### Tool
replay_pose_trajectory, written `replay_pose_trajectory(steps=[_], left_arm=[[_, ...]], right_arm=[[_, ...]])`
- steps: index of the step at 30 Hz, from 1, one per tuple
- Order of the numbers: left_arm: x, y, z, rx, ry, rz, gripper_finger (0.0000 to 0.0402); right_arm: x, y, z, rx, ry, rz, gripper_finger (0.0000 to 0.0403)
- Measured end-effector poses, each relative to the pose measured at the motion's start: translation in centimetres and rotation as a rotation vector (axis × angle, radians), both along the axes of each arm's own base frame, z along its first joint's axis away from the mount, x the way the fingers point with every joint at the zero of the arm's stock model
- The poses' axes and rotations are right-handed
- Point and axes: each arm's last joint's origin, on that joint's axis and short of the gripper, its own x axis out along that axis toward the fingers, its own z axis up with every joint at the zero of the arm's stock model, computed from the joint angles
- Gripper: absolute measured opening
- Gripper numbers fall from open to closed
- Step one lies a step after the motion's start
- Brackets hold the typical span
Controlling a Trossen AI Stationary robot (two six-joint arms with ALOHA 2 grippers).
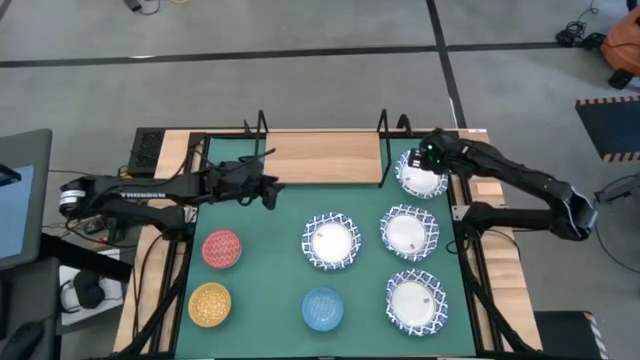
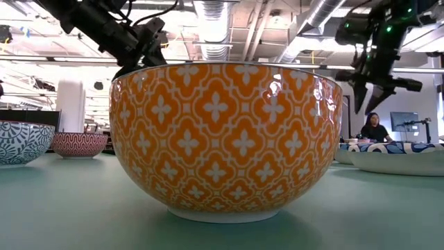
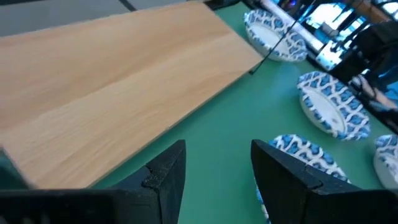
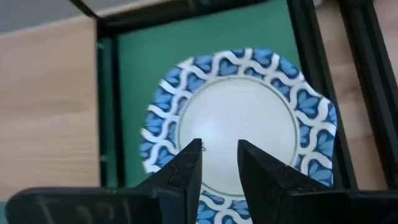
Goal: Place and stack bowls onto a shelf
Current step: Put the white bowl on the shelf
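The shelf [image 1: 325, 157] is a bare light-wood board in a black frame at the table's far edge. Four white bowls with blue lattice rims sit on the green mat: one beside the shelf's right end [image 1: 420, 178], two in the middle [image 1: 330, 241] [image 1: 408, 232] and one near [image 1: 416, 301]. The red [image 1: 222, 248], yellow [image 1: 210, 304] and blue [image 1: 322, 308] bowls stand on the left and near side. The yellow bowl's outside shows grey-blue in the low view. My right gripper [image 4: 219, 149] hangs open above the far-right white bowl [image 4: 239, 118]. My left gripper [image 3: 217, 152] is open above the mat by the shelf's near edge [image 3: 186, 106].
The shelf's black upright posts [image 1: 262, 125] [image 1: 382, 122] stand at its ends, and one frame bar [image 4: 106, 106] runs close beside the far-right bowl. The mat [image 1: 265, 270] between the red bowl and the middle white bowl is bare. A person [image 2: 374, 128] sits in the room beyond.
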Motion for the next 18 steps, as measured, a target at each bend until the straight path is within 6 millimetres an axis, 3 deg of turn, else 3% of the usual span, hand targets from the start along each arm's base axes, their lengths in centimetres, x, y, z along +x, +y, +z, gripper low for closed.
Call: replay_pose_trajectory(steps=[6, 14, 18], left_arm=[[0.9, -0.5, -0.4, -0.005, -0.007, -0.036, 0.0165], [2.1, -0.7, -0.9, 0.02, -0.036, -0.056, 0.0165], [2.4, -0.7, -0.6, 0.028, -0.077, -0.056, 0.0165]], right_arm=[[-0.9, 0.4, -2.0, 0.099, 0.121, -0.092, 0.0128], [-2.5, 1.7, -6.8, 0.255, 0.139, -0.211, 0.0143], [-2.6, 1.7, -7.2, 0.262, 0.135, -0.208, 0.0151]])
